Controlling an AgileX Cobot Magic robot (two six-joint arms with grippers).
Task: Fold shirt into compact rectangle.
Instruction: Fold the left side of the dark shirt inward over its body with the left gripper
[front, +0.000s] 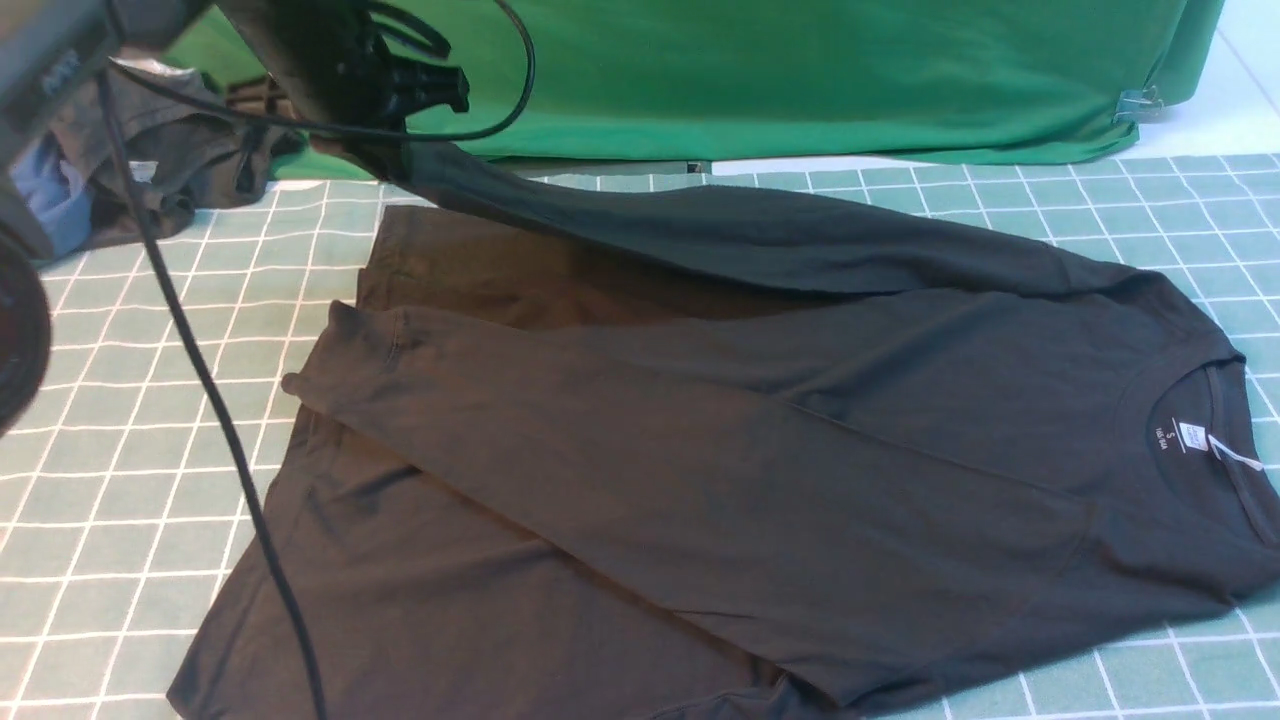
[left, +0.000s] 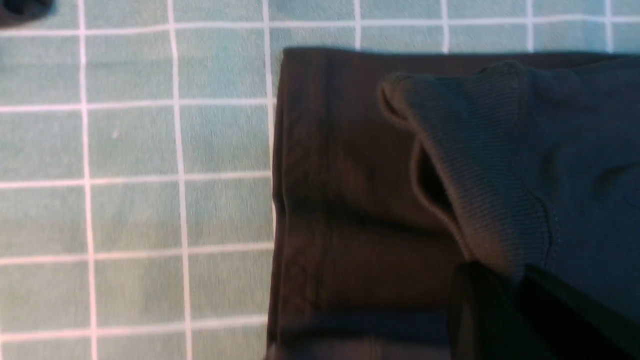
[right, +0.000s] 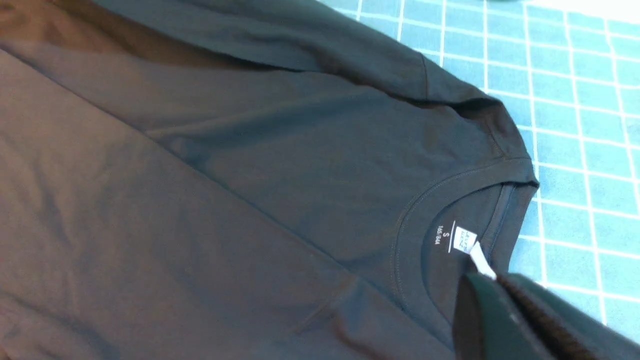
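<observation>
- Left arm raised above the far left of the work surface. Left gripper (left: 500, 272) clamped on the ribbed cuff (left: 480, 165) of one sleeve, with both dark fingers (left: 472, 315) pressed against the knit.
- Right gripper (right: 487, 292), seen only from its own wrist camera, closed and poised over the collar just beside the white neck label (right: 462, 239). No cloth is pinched.
- Large black long-sleeved cotton shirt (front: 700, 450) spread on a pale green mat with a white grid (front: 120, 400), collar toward the right and hem toward the left.
- Held sleeve (front: 750, 235) lifted clear of the mat at its cuff end, stretched in a shallow slope from the far shoulder up to the left gripper.
- Other sleeve (front: 560, 400) folded diagonally across the body, cuff lying on the cloth toward the hem side.
- Fabric matte and smooth, with a few soft creases. Cuff finely ribbed, joined to the sleeve by a stitched seam. Neckline edged with a stitched band.
- Beyond the mat, a big green cloth (front: 800, 80) draped as a backdrop.
- At the far left, a crumpled dark grey garment (front: 180, 150) with a blue one (front: 50, 190).
- Thin black cable (front: 200, 380) trailing down across the near left of the mat.
</observation>
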